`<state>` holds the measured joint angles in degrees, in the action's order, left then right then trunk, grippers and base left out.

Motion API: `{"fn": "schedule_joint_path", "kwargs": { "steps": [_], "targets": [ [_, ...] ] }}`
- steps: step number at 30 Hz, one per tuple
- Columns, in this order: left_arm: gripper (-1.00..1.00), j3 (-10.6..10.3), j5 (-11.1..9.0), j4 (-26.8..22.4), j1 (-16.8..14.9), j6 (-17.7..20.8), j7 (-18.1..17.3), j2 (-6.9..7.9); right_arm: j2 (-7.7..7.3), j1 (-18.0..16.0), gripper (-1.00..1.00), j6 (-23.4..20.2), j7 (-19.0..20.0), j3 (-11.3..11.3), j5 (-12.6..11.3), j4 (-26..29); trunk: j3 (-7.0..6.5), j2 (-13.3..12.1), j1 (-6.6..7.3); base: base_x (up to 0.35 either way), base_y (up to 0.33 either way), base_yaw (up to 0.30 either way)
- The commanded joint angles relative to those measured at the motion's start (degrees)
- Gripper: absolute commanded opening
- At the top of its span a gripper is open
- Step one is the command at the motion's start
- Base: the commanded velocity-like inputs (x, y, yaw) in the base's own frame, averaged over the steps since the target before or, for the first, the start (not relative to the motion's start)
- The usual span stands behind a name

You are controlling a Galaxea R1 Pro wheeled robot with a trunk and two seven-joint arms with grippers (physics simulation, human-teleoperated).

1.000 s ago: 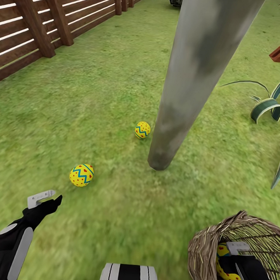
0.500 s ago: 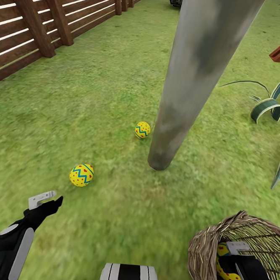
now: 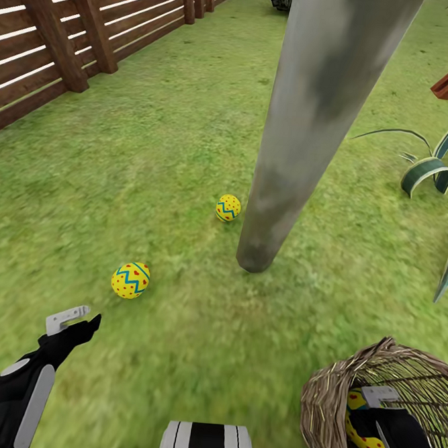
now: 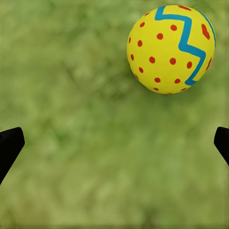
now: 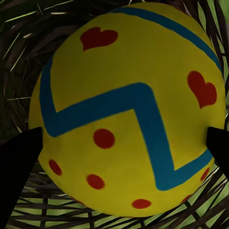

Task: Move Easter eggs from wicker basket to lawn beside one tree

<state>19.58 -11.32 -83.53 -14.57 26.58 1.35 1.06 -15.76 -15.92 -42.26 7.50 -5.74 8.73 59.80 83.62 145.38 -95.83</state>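
Head view: two Easter eggs lie on the lawn [image 3: 156,144], one [image 3: 228,207] just beside the foot of the tree [image 3: 305,136], the other [image 3: 130,280] further out, near the left pincer [image 3: 75,320], which hangs spread above the grass. The wicker basket [image 3: 324,407] sits on its side, with the right pincer [image 3: 371,411] reaching into its mouth, where the third egg [image 3: 359,430] shows.

Left wrist view: both fingertips [image 4: 9,145] stand far apart with bare grass between them; an egg [image 4: 171,47] lies just ahead.

Right wrist view: the third egg [image 5: 129,109] sits between dark fingertips [image 5: 19,167] at either side, inside the woven basket [image 5: 28,33]; whether they press it, I cannot tell.
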Motion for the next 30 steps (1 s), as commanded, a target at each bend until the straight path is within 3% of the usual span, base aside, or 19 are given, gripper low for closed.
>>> {"fn": "schedule_joint_path", "kwargs": {
  "steps": [1, 24, 30],
  "targets": [
    [1.00, 0.02, -0.56, -0.06, -0.02, 0.32, 0.14, 0.00, 0.02, 0.01, -1.00, -0.28, 0.58, -0.05, -0.03, 0.06, 0.04, 0.01, 0.00, 0.000, 0.000, 0.000],
    [1.00, 0.02, -0.55, -0.05, -0.02, 0.34, 0.14, 0.00, 0.24, 0.01, -1.00, -0.28, 0.49, -0.07, -0.03, 0.02, 0.04, 0.01, 0.00, 0.000, 0.000, 0.000],
    [1.00, 0.02, -0.53, 0.55, -0.02, 0.40, 0.14, 0.00, 0.66, 0.01, -1.00, -0.28, 0.52, 0.02, 0.03, -0.03, -1.29, -0.07, 0.16, 0.000, 0.000, 0.000]
  ]
}}
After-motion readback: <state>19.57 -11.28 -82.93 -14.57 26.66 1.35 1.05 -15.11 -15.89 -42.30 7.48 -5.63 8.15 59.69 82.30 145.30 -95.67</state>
